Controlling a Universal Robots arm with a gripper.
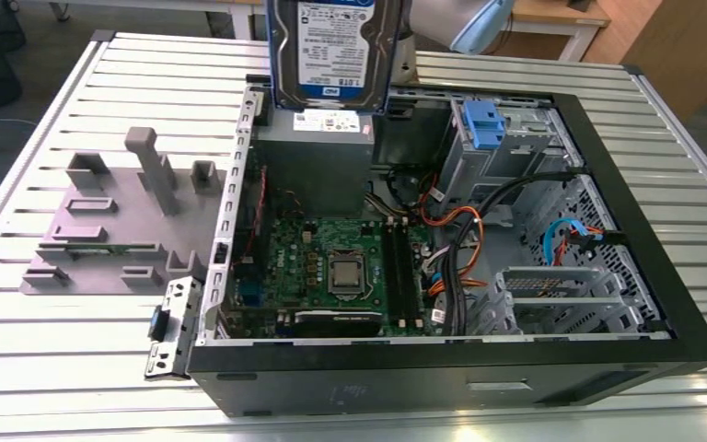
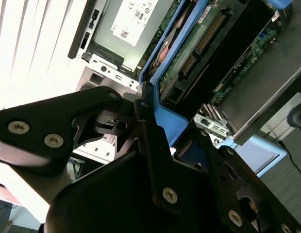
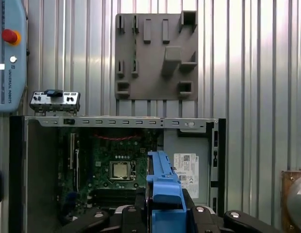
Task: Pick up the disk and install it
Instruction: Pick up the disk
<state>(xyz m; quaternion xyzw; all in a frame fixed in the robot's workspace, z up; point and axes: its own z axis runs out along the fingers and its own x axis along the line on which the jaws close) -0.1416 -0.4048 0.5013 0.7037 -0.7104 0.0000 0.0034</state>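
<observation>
A table (image 1: 84,354) of ribbed silver metal slats carries everything. An open black computer case (image 1: 452,382) lies on its side on it, taking up most of the exterior view's right. A grey fixture plate (image 1: 96,235) with upright posts and slots lies flat just beside the case on the exterior view's left, and a small metal bracket (image 1: 169,336) rests against the case's near corner.

Blue-framed disk (image 1: 329,46), green motherboard (image 1: 329,258), grey fixture (image 1: 108,221), ribbed silver table (image 1: 34,350)
</observation>
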